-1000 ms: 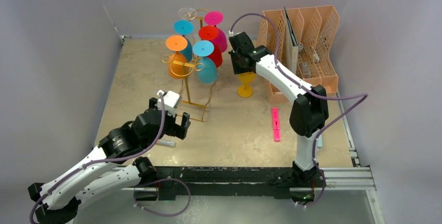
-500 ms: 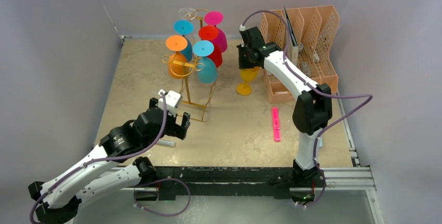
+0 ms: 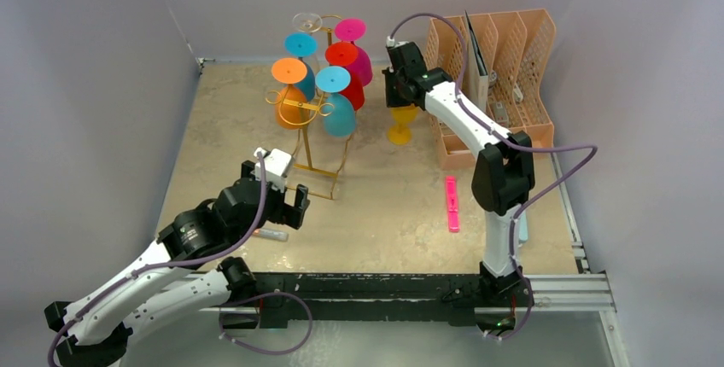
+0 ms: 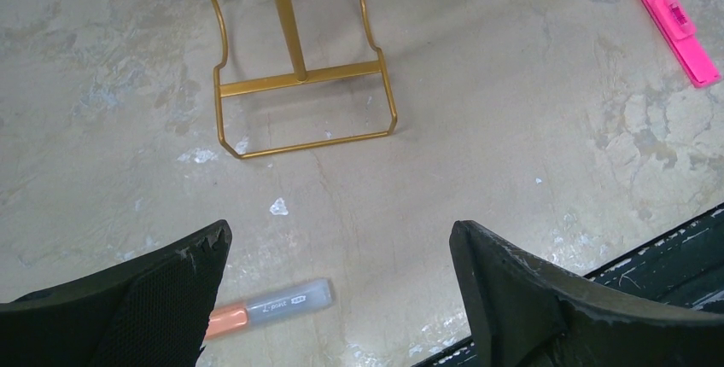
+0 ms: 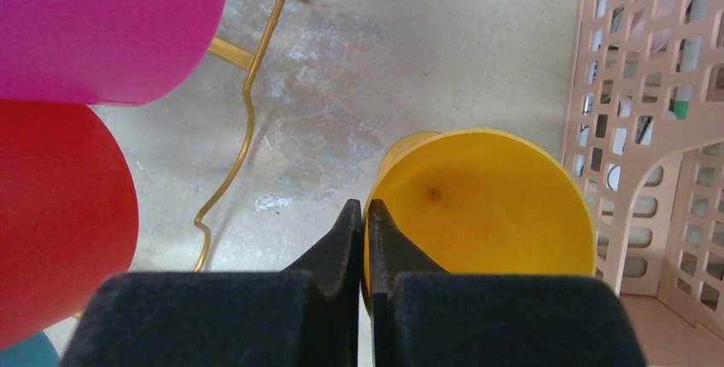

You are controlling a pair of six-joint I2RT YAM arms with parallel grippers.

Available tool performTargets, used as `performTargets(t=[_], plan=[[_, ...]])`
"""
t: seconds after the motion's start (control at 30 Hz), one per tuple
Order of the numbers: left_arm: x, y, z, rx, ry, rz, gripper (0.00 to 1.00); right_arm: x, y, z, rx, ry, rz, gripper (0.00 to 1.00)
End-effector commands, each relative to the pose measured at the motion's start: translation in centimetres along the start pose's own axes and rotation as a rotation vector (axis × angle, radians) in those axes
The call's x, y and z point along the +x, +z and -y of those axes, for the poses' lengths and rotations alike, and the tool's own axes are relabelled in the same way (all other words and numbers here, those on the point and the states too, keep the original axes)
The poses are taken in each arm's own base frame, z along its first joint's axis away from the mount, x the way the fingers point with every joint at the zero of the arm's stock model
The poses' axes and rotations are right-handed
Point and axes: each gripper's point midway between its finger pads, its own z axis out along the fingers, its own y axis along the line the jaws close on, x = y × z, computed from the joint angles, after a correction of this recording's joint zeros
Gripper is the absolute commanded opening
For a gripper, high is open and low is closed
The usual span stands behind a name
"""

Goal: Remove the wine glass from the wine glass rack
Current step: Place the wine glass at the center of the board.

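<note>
the main part looks done: the yellow plastic wine glass is clear of the gold wire wine glass rack and stands upright, well to the rack's right, just beside the peach perforated plastic file organiser. the right gripper has its fingers pinched together on the near rim of the yellow bowl, one inside and one outside. whether the glass's foot rests on the worktop or hangs just above it, i cannot tell. what seems left is to set it down, if it is not down yet, and let go. 6 other coloured glasses hang upside down on the rack. the left gripper takes no part: its fingers stand wide apart and empty over the worktop near the rack's base, an orange-and-clear marker pen below.
</note>
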Motion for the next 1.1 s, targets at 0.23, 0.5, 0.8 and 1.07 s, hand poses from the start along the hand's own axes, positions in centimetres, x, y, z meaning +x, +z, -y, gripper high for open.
performTargets(t=[0.23, 0.5, 0.8, 1.07], plan=[[-1.6, -0.6, -0.2, -0.010, -0.019, 0.036, 0.98, 0.0, -2.4, -1.3, -0.057, 0.000, -0.095, 0.33], [-1.6, -0.6, -0.1, -0.007, -0.019, 0.033, 0.98, -3.6, -7.2, -1.9, -0.101, 0.004, 0.001, 0.65], [-1.5, -0.7, -0.2, -0.015, -0.034, 0.025, 1.00, -4.3, -13.5, -0.8, -0.090, 0.084, 0.088, 0.83], [-1.3, -0.8, -1.5, -0.083, -0.061, 0.034, 1.00, -1.4, -18.3, -4.5, -0.376, 0.321, 0.084, 0.95]])
